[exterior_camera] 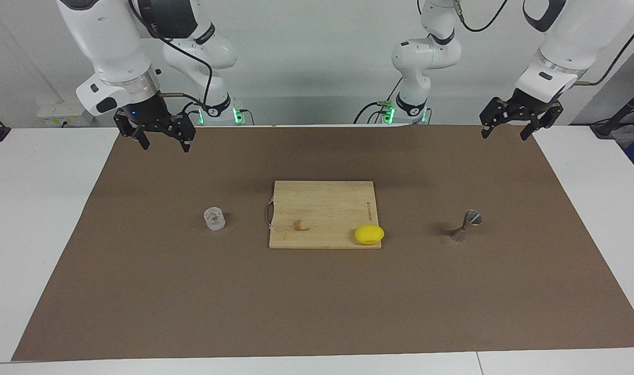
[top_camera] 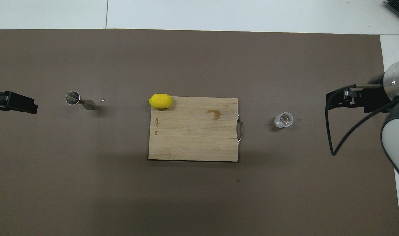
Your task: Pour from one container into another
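The small clear cup (exterior_camera: pixel 213 219) stands upright on the brown mat, toward the right arm's end of the table; it also shows in the overhead view (top_camera: pixel 284 120). The silvery hourglass jigger (exterior_camera: pixel 465 225) stands upright toward the left arm's end, also seen from overhead (top_camera: pixel 78 100). My right gripper (exterior_camera: pixel 164 146) is open and empty, raised over the mat's right end, well apart from the cup; it also shows overhead (top_camera: pixel 337 100). My left gripper (exterior_camera: pixel 506 136) is open and empty, raised over the mat's left end, apart from the jigger; its tip shows overhead (top_camera: pixel 22 105).
A wooden cutting board (exterior_camera: pixel 322 208) with a metal handle lies mid-table between cup and jigger. A yellow lemon (exterior_camera: pixel 369 234) rests on the board's corner farthest from the robots, on the jigger's side. The brown mat (exterior_camera: pixel 317 312) covers most of the white table.
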Robot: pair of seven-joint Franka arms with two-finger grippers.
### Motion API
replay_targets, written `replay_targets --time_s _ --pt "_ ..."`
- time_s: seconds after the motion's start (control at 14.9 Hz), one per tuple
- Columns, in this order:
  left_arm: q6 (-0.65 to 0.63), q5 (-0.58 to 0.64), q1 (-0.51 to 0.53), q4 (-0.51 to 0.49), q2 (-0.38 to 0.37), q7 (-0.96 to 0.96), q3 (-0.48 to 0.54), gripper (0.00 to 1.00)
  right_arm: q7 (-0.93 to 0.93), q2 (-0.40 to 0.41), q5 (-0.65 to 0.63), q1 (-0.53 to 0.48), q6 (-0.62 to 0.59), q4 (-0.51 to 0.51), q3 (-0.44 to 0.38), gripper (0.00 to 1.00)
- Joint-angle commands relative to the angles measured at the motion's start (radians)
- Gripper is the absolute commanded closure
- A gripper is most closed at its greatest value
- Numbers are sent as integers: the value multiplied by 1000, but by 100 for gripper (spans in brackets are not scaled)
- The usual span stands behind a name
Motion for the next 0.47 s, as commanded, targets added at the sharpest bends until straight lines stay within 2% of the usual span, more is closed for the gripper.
replay_targets --time_s 0.0,0.4 --pt "7 -4 -7 -9 -3 -6 6 0 -19 2 -3 -17 -19 16 11 0" --pt "12 -5 -10 -21 -6 -8 5 0 -19 2 -3 -17 -19 16 11 0"
